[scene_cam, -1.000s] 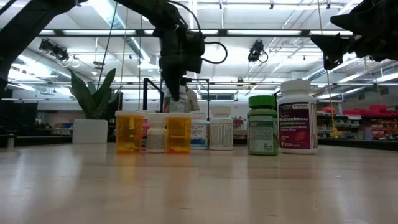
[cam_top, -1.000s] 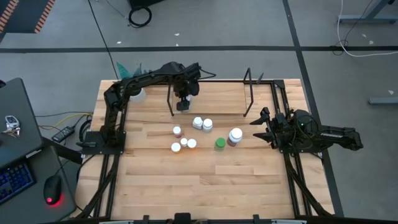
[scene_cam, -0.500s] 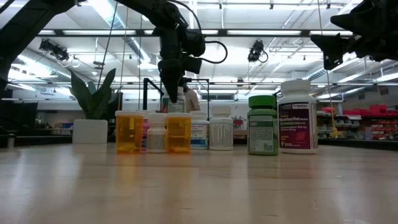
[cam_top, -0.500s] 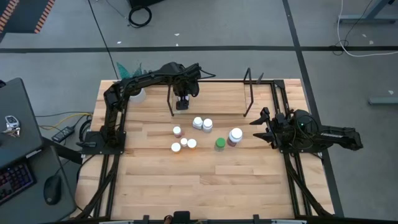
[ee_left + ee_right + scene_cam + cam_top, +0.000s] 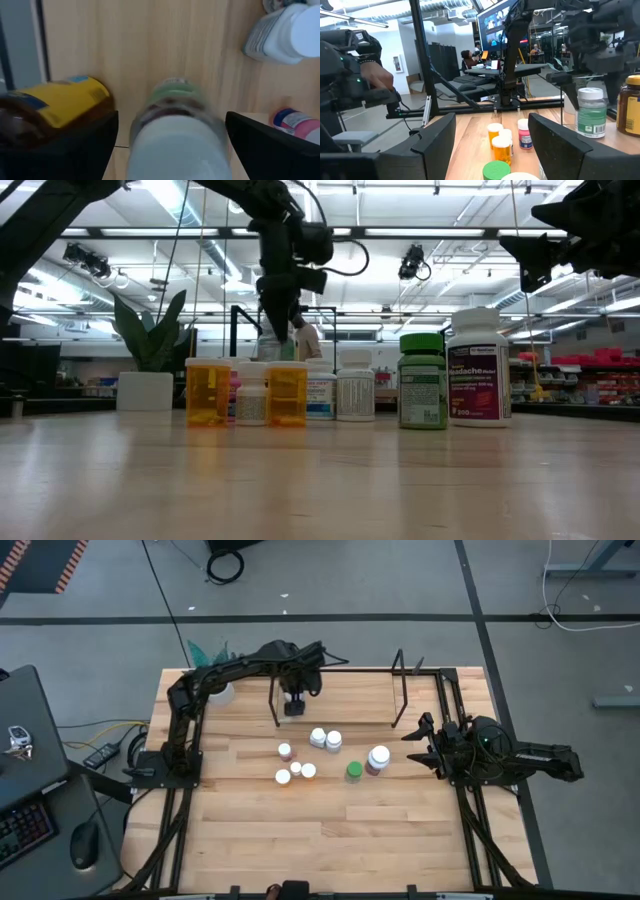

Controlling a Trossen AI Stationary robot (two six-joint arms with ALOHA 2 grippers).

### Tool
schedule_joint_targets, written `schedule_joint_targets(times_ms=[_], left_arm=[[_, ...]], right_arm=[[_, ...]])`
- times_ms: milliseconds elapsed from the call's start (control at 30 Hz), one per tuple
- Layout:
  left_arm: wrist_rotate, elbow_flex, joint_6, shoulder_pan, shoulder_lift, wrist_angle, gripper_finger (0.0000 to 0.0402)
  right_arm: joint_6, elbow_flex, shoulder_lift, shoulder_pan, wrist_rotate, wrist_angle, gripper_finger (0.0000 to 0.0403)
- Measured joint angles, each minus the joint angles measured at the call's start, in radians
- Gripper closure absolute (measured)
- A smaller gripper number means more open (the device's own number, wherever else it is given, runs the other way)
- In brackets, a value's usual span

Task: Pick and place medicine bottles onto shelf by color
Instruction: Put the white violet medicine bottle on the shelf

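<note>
At the shelf's (image 5: 400,690) left end, my left pincer (image 5: 293,708) stood apart, straddling an upright white-capped, green-labelled bottle (image 5: 176,135) directly beneath it.

Left gripper (image 5: 293,707) fingers spread wide; right gripper (image 5: 417,735) parted, waiting.

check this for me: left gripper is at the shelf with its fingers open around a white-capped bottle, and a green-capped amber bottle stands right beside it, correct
One detail is off: the amber bottle beside it has a yellow cap, not green, as the left wrist view shows. The rest holds: the left gripper is at the shelf, fingers open around the white-capped bottle.
</note>
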State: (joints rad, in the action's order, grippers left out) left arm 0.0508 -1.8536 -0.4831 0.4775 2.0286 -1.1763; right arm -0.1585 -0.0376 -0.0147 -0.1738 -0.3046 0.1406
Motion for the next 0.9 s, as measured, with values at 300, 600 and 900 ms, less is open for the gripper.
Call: schedule_joint_targets(times_ms=[300,600,900], left_arm=[[0.023,-0.082,-0.014,-0.029,-0.002,-0.012,0.0028],[0.106,-0.155,-0.025,-0.087,-0.079,0.05,0.0072],[0.051,0.026,0.076,-0.135,-0.364,0.197,0.0179]], right_arm=[[0.0,0.0,0.0,0.0,0.0,0.0,0.0146],[0.0,0.0,0.0,0.0,0.0,0.0,0.0146],[0.0,0.0,0.0,0.0,0.0,0.0,0.0146]])
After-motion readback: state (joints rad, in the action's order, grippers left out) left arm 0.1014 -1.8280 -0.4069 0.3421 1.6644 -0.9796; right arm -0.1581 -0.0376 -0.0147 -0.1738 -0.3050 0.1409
